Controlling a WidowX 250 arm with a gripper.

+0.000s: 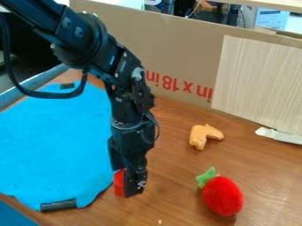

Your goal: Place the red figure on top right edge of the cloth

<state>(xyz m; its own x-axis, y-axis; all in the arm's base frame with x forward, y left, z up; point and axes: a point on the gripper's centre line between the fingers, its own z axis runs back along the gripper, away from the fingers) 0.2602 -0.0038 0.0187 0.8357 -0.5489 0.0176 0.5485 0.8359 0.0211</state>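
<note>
The gripper (127,180) hangs low over the table at the lower right edge of the blue cloth (53,145). Right at its tip is the red figure (119,183), partly covered by the gripper's dark lower end. The red figure's left side lies close beside the cloth's edge; whether it rests on the wood or is held just above it, I cannot tell. Part of the cloth's upper right area is behind the arm.
A plush strawberry (222,196) with a green top lies at the lower right, and an orange-tan bent piece (204,135) lies above it. Cardboard (177,48) walls the back. A black clip-like piece (58,205) sits on the cloth's lower edge.
</note>
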